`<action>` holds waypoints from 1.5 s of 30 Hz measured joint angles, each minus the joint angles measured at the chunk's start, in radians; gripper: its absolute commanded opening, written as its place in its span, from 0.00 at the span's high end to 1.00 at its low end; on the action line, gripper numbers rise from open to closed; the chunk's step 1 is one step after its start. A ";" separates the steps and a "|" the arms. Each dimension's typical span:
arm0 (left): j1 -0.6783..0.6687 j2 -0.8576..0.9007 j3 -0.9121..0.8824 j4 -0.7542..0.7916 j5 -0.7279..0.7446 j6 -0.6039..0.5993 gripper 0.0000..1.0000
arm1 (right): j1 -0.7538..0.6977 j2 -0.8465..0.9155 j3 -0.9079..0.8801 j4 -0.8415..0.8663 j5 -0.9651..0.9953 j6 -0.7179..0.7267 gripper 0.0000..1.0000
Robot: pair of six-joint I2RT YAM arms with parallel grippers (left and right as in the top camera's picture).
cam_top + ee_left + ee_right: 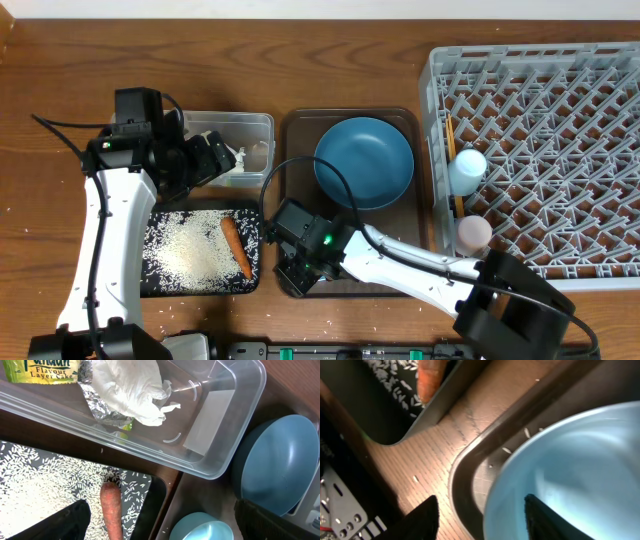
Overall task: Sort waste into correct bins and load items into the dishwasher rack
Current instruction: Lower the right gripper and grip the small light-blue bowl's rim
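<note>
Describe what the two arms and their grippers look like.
Both have white links joined by black joints. The left arm and right arm each end in a black gripper, with thin black cables looping from the wrists. A small green light glows near the right wrist. The right gripper has plain black fingers.

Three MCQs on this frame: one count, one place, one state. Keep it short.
1. Cups in the dishwasher rack: A one, B two, C four.
2. The carrot lies: A on the black tray, B in the rack, C in a cup.
3. Left gripper: A shut on the carrot, B shut on a cup, C open, empty.
B: light-blue cup and white-pink cup stand at its left edge. A: it lies among rice. C: fingers spread wide, gripping nothing.
</note>
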 measured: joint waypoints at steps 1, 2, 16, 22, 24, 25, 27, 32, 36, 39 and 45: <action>0.000 0.000 0.000 0.000 0.000 0.000 0.06 | 0.000 0.000 0.000 -0.003 0.004 -0.001 0.58; 0.000 0.000 0.000 0.000 0.000 0.000 0.06 | 0.000 0.000 0.000 -0.011 0.010 0.002 0.60; 0.000 0.000 0.000 0.000 0.000 0.000 0.06 | 0.000 0.000 0.000 -0.038 0.065 0.003 0.72; 0.000 0.000 0.000 0.000 0.000 0.000 0.05 | 0.000 0.000 0.000 -0.039 0.069 0.004 0.77; 0.000 0.000 0.000 0.000 0.000 0.000 0.05 | 0.000 0.000 0.000 -0.043 0.069 0.004 0.80; 0.000 0.000 0.000 0.000 0.000 0.000 0.06 | 0.000 0.000 0.000 -0.045 0.071 0.003 0.82; 0.000 0.000 0.000 0.000 0.000 0.000 0.06 | 0.000 0.000 0.000 -0.052 0.080 0.003 0.86; 0.000 0.000 0.000 0.000 0.000 0.000 0.05 | 0.000 0.000 0.005 -0.063 0.102 0.000 0.96; 0.000 0.000 0.000 0.000 0.000 0.000 0.05 | 0.000 -0.002 0.014 -0.064 0.121 0.000 0.99; 0.000 0.000 0.000 0.000 0.000 0.000 0.06 | 0.000 -0.002 0.016 -0.068 0.122 0.000 0.99; 0.000 0.000 0.000 0.000 0.000 0.000 0.06 | -0.001 -0.019 0.016 -0.073 0.116 0.000 0.99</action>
